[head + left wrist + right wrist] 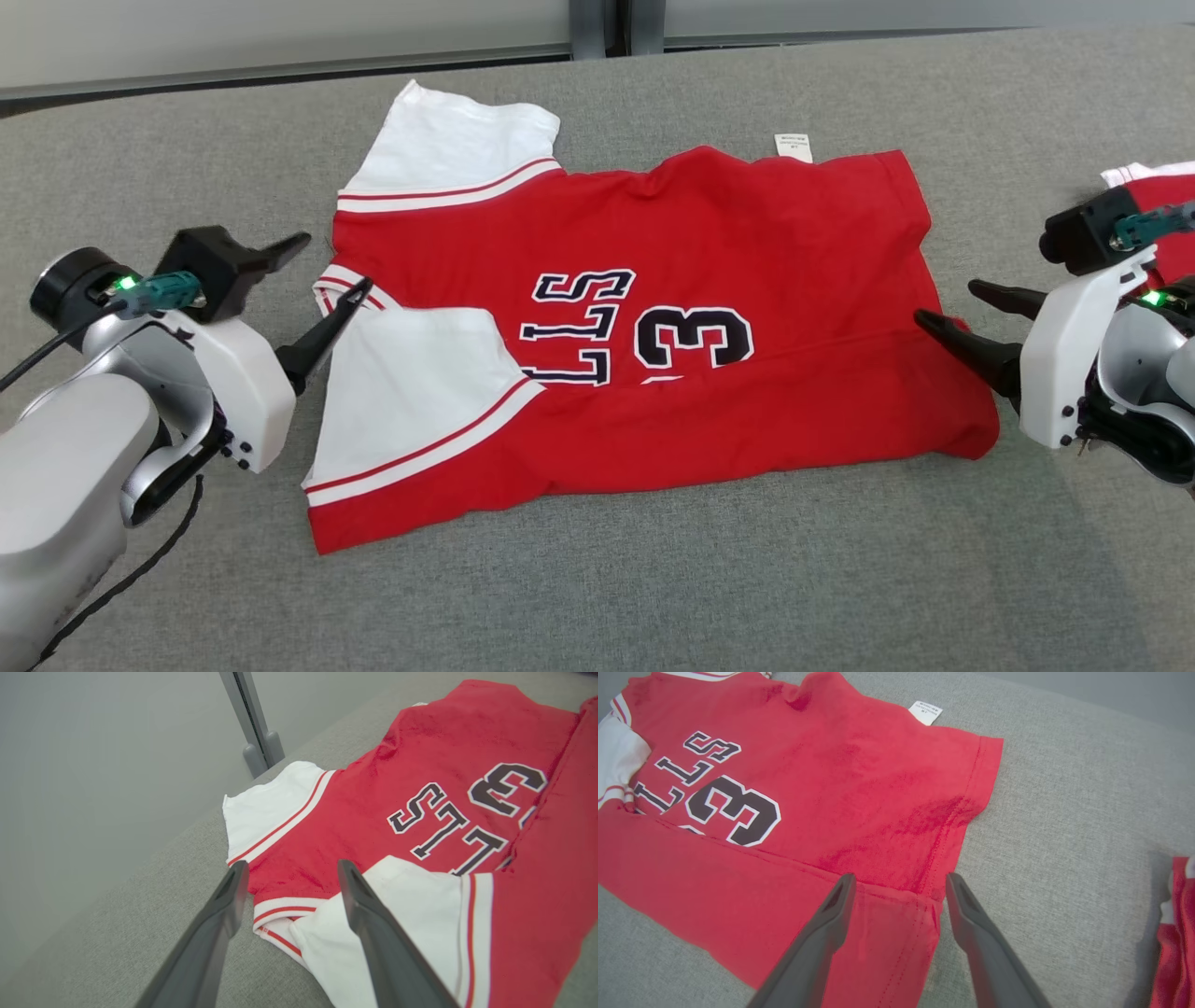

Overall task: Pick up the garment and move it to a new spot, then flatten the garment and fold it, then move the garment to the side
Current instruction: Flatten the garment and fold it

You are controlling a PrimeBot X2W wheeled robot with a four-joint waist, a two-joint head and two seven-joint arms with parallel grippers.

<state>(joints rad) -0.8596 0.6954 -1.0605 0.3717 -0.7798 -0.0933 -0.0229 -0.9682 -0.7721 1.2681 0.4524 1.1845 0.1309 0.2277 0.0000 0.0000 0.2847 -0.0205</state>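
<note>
In the head view, the red jersey (709,271) is laid flat across the middle of the grey desk (653,597). Its near long edge is turned up over the lettering, so a first fold is judged done. The left end effector (333,263) is held spread at the collar end and the right end effector (948,301) spread at the hem end, probably so both ends can be taken together. In the left wrist view, the parted fingers (219,924) are aimed at the striped collar and white sleeve, with nothing pinched. In the right wrist view, the spread fingers (822,938) are poised at the folded hem corner, and a second red garment (1174,942) is kept well apart.
</note>
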